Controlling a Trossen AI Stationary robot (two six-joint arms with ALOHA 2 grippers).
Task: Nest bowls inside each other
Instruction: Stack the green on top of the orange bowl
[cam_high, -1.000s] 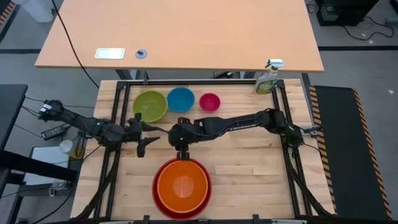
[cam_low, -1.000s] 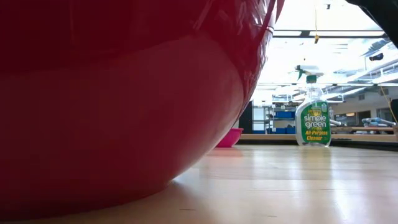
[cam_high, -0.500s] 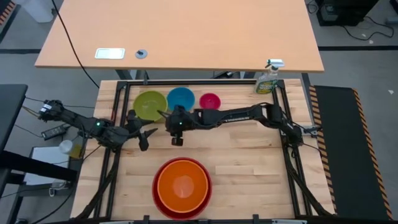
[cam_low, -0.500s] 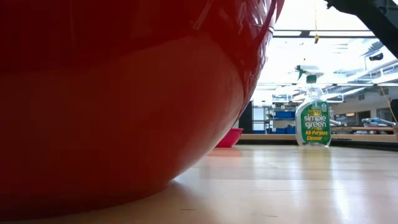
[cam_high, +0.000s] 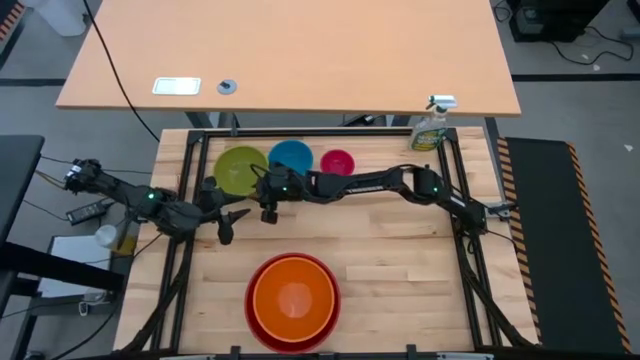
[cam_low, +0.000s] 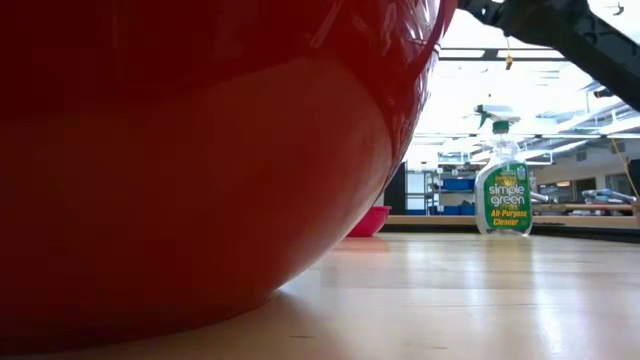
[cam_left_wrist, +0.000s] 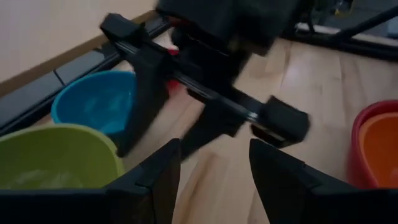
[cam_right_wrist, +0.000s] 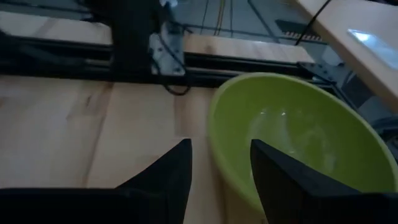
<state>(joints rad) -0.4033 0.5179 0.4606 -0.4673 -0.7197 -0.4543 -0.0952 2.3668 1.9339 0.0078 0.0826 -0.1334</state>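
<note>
The lime green bowl (cam_high: 241, 168), blue bowl (cam_high: 291, 158) and small pink bowl (cam_high: 338, 161) rest on their bases in a row along the table's far edge. Near the front edge the orange bowl (cam_high: 293, 293) sits inside the red bowl (cam_high: 256, 316). My right gripper (cam_high: 256, 184) is open, just right of and nearer than the green bowl. Its fingers stand on either side of the bowl's rim (cam_right_wrist: 215, 134), a little short of it. My left gripper (cam_high: 232, 222) is open at the table's left, holding nothing.
A green spray bottle (cam_high: 432, 126) stands at the far right corner. A black frame rail (cam_high: 320, 132) runs along the table's far edge behind the bowls. The right arm (cam_high: 370, 184) stretches across in front of the blue and pink bowls. Bare wood (cam_high: 400, 260) lies right of the stacked bowls.
My right gripper has travelled toward the table's left and far edge, sinking and tipping its fingers downward, from above the table's middle to the green bowl's near-right rim. My left gripper has turned a little at the wrist. No bowl has moved.
</note>
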